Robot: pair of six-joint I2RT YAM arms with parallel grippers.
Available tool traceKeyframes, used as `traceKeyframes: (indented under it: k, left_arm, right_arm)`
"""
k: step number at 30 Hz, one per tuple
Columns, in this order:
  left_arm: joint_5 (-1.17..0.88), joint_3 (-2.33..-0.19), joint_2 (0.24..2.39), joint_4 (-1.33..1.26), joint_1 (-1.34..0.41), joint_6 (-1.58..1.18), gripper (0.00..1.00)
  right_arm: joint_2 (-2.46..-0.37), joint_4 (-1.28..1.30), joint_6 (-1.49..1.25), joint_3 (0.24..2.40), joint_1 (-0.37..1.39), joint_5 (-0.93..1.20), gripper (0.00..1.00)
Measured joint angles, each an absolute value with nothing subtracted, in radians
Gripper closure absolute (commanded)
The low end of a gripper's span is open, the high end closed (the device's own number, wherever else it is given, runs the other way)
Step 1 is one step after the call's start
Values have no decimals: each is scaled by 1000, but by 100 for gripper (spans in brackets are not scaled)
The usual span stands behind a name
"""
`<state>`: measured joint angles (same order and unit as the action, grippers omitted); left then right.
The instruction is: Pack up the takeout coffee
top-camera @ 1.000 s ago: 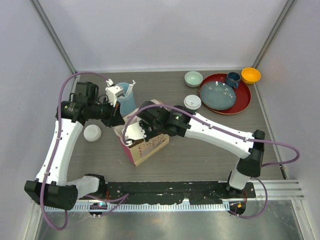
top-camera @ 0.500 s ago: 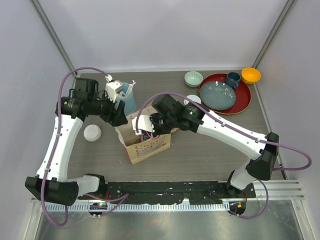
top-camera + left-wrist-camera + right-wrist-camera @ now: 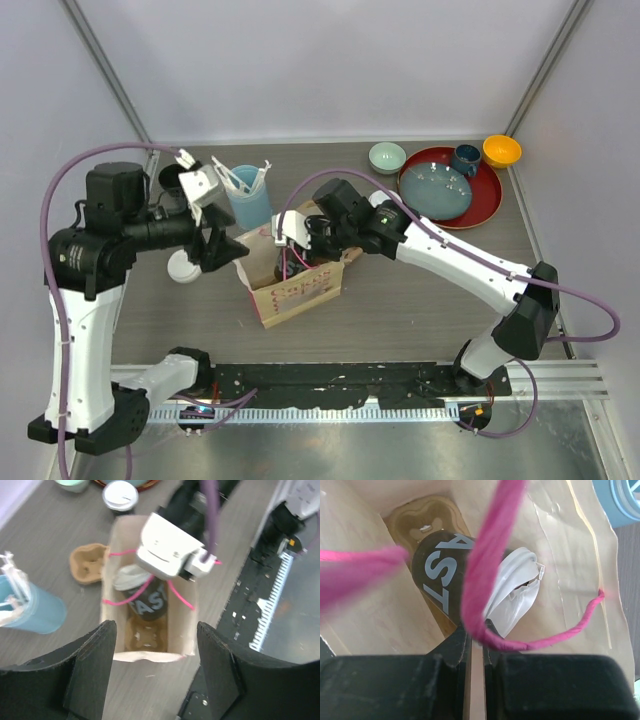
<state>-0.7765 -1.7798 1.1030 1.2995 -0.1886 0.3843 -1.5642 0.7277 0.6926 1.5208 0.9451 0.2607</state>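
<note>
**TAKEOUT CUPS: POSITION AND GRASP NOTES**

**Position.** One bagged cup (image 3: 146, 602) lies tilted inside the paper bag (image 3: 300, 292). Its black lettered wall faces up and its white lid points toward a side wall. It rests over a pulp carrier (image 3: 145, 636) at the bag bottom and is not seated upright in a well. A second cup (image 3: 120, 495) stands on the surface (image 3: 400, 320) beyond the bag, near the red tray (image 3: 492, 197). A round white lid (image 3: 181, 270) shows beside the left arm; whatever is beneath it is hidden.

**Pincers.** The right pincer (image 3: 474, 642) is together, inside the bag at the tilted cup's white lid. The left pincer (image 3: 156, 640) hangs above the bag mouth, fingers apart, nothing between them.

**Handling (judgement).**
- Weight: light if empty, top-heavy if filled. The contents cannot be seen, so treat each cup as filled.
- Wall: thin paper that is likely to dent under a hard squeeze. Close with moderate force only.
- Lid: a press fit that may pop off. In the right wrist view the bagged cup's lid looks misshapen, and whether it is seated cannot be told.
- Grasp point: take the cup around the body at mid-height, below the lid rim, on opposite sides. Do not lift by the lid.
- Finish: the black wall looks smooth and may slip, so keep the cup upright in transit.
- Bag: soft, with walls that can fold inward and catch a cup on entry.
</note>
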Motion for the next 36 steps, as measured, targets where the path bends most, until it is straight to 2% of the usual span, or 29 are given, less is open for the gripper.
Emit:
traceKeyframes:
  k: [7,11,14,15,17,20,22,25,28,36]
  left_arm:
    - [-795,-1554,1044,1335,-348,419,9]
    - [-731,-1467,1097,1330,-449,395,7]
    - [-699,-1424,1118,1280,-506,379,18]
    - [-686,-1413,1118,1261,-524,375,29]
    - [-684,-1392,1112,1235,-542,374,40]
    - [-699,-1351,1097,1221,-557,392,66]
    - [-713,-1329,1087,1219,-560,408,74]
    - [-744,-1297,1084,1213,-564,433,80]
    - [-770,-1281,1084,1217,-568,456,98]
    - [-825,-1277,1091,1280,-594,605,100]
  right_arm:
    - [-1564,715,672,1514,938,261,99]
    - [-1564,712,664,1514,938,261,99]
    - [-1564,733,665,1514,934,260,99]
    - [-1564,748,672,1514,929,259,99]
    - [-1564,762,678,1514,922,255,99]
    - [-1564,800,691,1514,921,241,99]
    - [-1564,818,700,1514,921,235,99]
    - [-1565,842,710,1515,921,227,99]
    - [-1569,861,713,1516,921,222,99]
    - [-1573,822,702,1514,922,156,99]
